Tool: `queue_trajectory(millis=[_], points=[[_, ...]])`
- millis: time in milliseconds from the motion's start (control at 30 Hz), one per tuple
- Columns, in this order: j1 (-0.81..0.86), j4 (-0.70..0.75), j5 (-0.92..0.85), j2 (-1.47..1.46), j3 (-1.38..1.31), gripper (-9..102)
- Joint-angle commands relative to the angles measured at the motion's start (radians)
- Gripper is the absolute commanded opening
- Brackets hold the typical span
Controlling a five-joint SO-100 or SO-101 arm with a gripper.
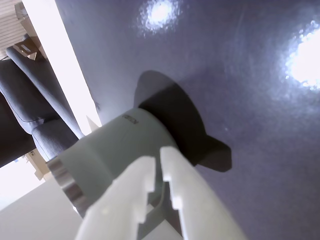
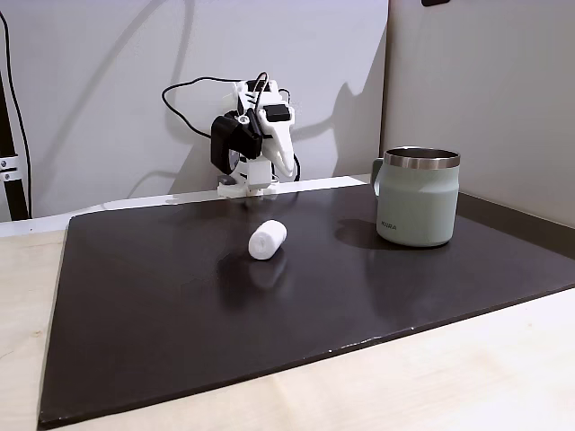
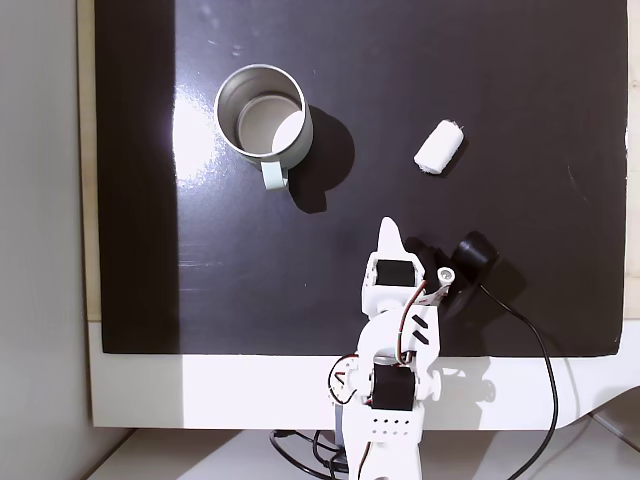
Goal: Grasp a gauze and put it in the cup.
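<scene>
Gauze on the mat, claw closed and empty.
Wrist view: white fingers (image 1: 157, 172) nearly touching, tips overlapping the sage cup (image 1: 107, 155); its rim is in view. Fixed views: soft white gauze (image 2: 267, 240) lies left of the steel-rimmed cup (image 2: 416, 197); from above, gauze (image 3: 439, 147) lies right of it.

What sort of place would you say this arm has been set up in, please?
Probably a home or hobby desk setup, not a lab: a small white arm at the back edge of a dark mat on a light tabletop, plain walls, a loose cable, and a grey upholstered chair.
</scene>
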Motion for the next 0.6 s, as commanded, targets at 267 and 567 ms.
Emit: queue_trajectory(millis=[267, 567], points=[[0.021, 0.127, -0.187, -0.005, -0.175, 0], [0.098, 0.213, -0.359, -0.425, -0.584, 3]])
